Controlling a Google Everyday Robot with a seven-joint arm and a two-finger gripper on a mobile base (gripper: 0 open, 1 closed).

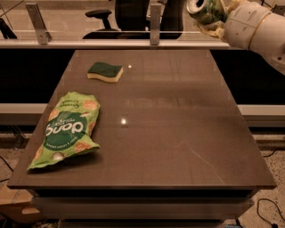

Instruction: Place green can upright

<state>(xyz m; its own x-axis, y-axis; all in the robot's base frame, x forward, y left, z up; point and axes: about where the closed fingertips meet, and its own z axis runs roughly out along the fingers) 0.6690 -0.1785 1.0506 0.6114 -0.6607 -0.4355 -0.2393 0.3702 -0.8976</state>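
Note:
The green can (204, 10), dark green with pale markings and a shiny silver end facing left, hangs tilted on its side at the top right of the camera view, high above the table's far right corner. My gripper (214, 18) is shut on the green can, its pale fingers (213, 29) showing under and behind it, with the white arm (256, 29) running off to the right. The can touches nothing on the table.
On the brown table (178, 133), a large green snack bag (66, 129) lies near the left edge. A green-topped yellow sponge (105, 71) sits at the far left. A railing with metal posts (155, 22) and office chairs stand behind the table.

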